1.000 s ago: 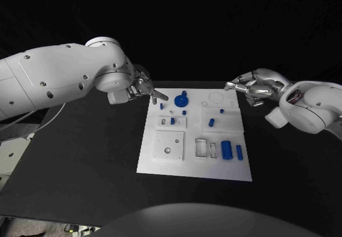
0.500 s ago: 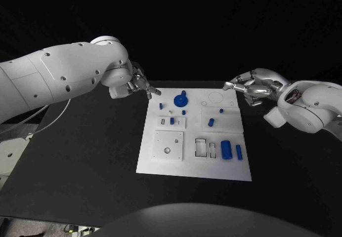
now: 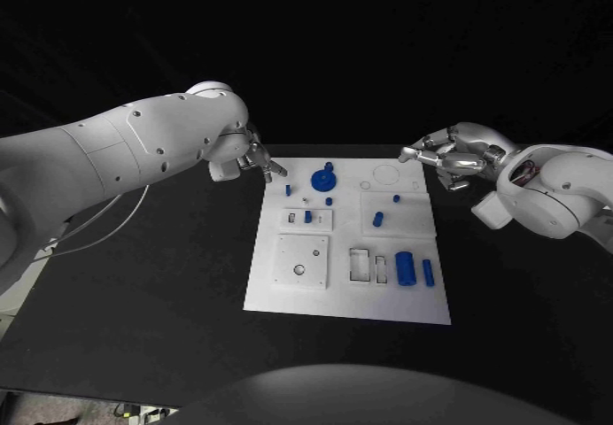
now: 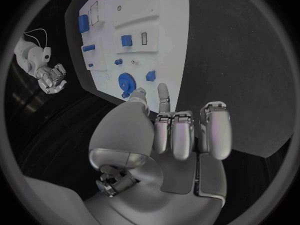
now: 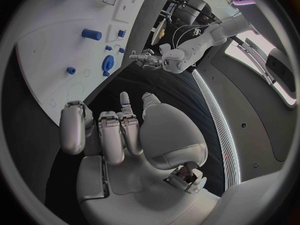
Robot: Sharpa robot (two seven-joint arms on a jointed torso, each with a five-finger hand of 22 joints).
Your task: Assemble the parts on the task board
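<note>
The white task board (image 3: pixel 347 297) lies in the middle of the black table. A blue gear (image 3: pixel 324 181) stands near its far edge, with small blue pieces (image 3: pixel 289 189) around it. Two blue cylinders (image 3: pixel 405 267) lie at its near right. My left hand (image 3: pixel 249 159) hovers just off the board's far left corner, fingers apart and holding nothing. My right hand (image 3: pixel 445 158) hangs off the far right corner, also holding nothing. The left wrist view looks past the left hand (image 4: pixel 169 135) to the gear (image 4: pixel 125 80). The right wrist view shows the right hand (image 5: pixel 119 130) off the board's edge.
Square white insert plates (image 3: pixel 303 260) and narrow slots (image 3: pixel 361 264) sit in the board's near half. Black table (image 3: pixel 141 292) surrounds the board on both sides. My left upper arm (image 3: pixel 115 168) is bulky over the table's left part.
My left arm has swung, its elbow sinking away from the camera, and the left hand has come down lower, toward the board's corner. The right hand has hardly moved.
</note>
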